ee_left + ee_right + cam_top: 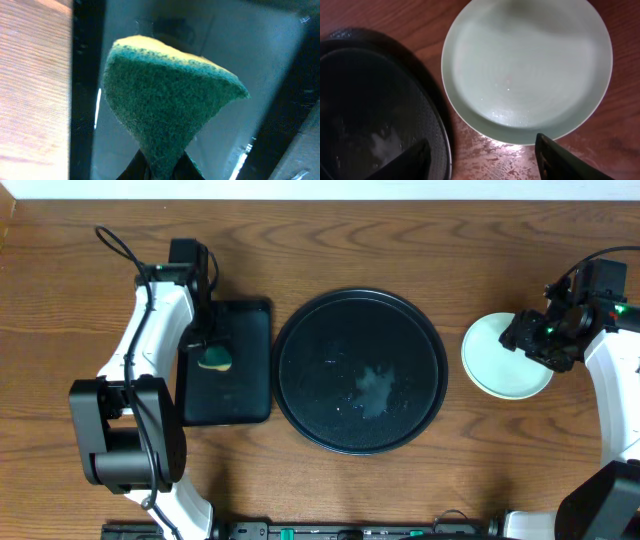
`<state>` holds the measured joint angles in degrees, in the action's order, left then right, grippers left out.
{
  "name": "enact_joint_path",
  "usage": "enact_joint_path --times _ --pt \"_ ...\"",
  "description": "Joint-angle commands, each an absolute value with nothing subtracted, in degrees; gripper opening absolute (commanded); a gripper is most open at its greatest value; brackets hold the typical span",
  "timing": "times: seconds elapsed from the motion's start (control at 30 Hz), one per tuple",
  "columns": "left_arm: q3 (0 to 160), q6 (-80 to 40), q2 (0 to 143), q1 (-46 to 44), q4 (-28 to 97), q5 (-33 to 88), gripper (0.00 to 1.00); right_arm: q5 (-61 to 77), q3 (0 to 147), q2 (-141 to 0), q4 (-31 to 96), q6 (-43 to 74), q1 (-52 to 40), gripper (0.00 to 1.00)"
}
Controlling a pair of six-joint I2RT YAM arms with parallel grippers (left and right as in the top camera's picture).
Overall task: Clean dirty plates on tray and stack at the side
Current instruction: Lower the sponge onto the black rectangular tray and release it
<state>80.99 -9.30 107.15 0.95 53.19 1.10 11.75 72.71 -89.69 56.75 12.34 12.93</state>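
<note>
**Plate beside the bare tray, right gripper open above it**

A pale mint-white plate sits on the wooden table [80, 270], just to the right of the round black tray [320, 330] and apart from its rim. The right wrist view shows only one rim, with no second one peeking out under it. How many there are in all cannot be told, and no yellow plate shows. The plate looks glossy and clean. The tray holds no plate, only a wet, pale smear near its middle.

The right gripper [482, 145] hangs directly over the near edge of the plate. Its fingers are spread wide with nothing between them, and both tips are clear of the plate rim. A round plate has no long axis, so the approach turns only on the edge. That edge lies just ahead of and below these fingers, with the tray off to their left.

Far across the tray, the left gripper [208, 348] is closed on a green-and-yellow scouring sponge [165, 95]. It pinches the sponge at the narrow lower end and holds it over the smaller rectangular black tray [240, 390].

The right arm is plainly the nearer to the plate; the left is well apart from it. Judging by the plateless tray, the cleaning and stacking look finished or nearly so
</note>
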Motion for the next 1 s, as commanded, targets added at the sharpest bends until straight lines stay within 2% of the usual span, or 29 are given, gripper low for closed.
enact_joint_path --times 0.0,0.13,0.17,0.4,0.6,0.63,0.83,0.87,0.9,0.97 --pt "77.6 -7.94 107.09 0.95 50.83 0.4 0.15 12.08 73.49 -88.75 57.63 11.46 12.25 0.66" --pt "77.03 -7.94 107.09 0.95 50.43 0.4 0.57 12.05 73.49 -88.73 58.35 11.46 12.27 0.67" --pt "77.03 -7.94 107.09 0.95 50.43 0.43 0.6 12.08 73.49 -88.73 58.43 11.46 12.27 0.67" --pt "81.34 -7.92 105.27 0.89 53.91 3.62 0.63 12.12 74.02 -88.27 60.18 11.46 12.25 0.62" --pt "84.03 -7.97 96.95 0.89 55.88 12.36 0.64 12.05 78.15 -82.89 65.65 9.52 12.27 0.59" --pt "84.01 -7.97 95.53 0.89 56.47 12.73 0.7 11.99 78.91 -81.58 66.5 9.52 12.27 0.6" --pt "84.01 -7.94 92.18 0.89 56.93 12.64 0.74 11.88 81.32 -70.5 70.85 8.67 12.27 0.76" --pt "84.01 -7.94 92.18 0.91 56.9 12.64 0.74 11.88 81.32 -68.66 71.57 8.67 12.27 0.8" --pt "83.96 -7.94 92.2 0.91 56.9 12.64 0.75 11.88 81.32 -66.76 72.29 8.67 12.27 0.95" --pt "83.9 -7.94 92.25 0.91 56.93 12.64 0.75 11.9 81.32 -63.0 73.67 8.69 12.27 0.99"
